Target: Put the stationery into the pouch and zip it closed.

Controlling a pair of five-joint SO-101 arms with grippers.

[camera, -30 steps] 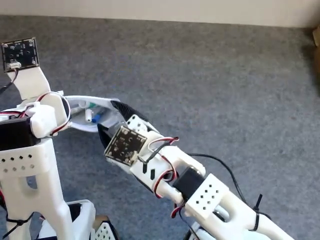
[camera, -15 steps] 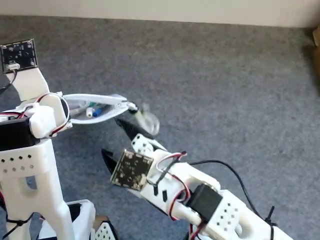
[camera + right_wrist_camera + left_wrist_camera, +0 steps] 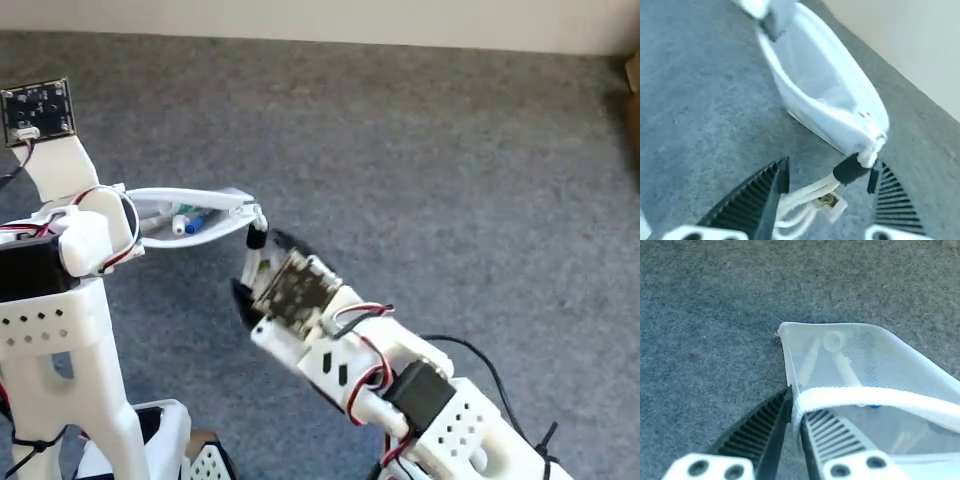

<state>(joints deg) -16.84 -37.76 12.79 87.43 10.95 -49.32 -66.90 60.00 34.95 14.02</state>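
A translucent white mesh pouch (image 3: 215,203) is held off the grey carpet, its mouth partly open. Pens (image 3: 187,222) lie inside it, seen through the mesh as pens (image 3: 840,360) in the left wrist view. My left gripper (image 3: 795,407) is shut on the pouch (image 3: 865,365) at the white zipper band of one end. At the other end hangs the zipper pull (image 3: 850,169), a black tab with a white cord. My right gripper (image 3: 827,180) is open with that pull between its fingers, just below the pouch (image 3: 820,85). From above, the right gripper (image 3: 262,268) sits under the zipper pull (image 3: 256,240).
Grey carpet (image 3: 450,160) spreads to the right and back, ending at a pale wall strip (image 3: 400,20). The left arm's white body (image 3: 60,330) stands at the near left, and the right arm (image 3: 400,390) crosses the near middle.
The right arm drew back from over the pouch, then swung its open gripper up to the zipper pull at the pouch's free end. The pouch now hangs straighter from the left gripper.
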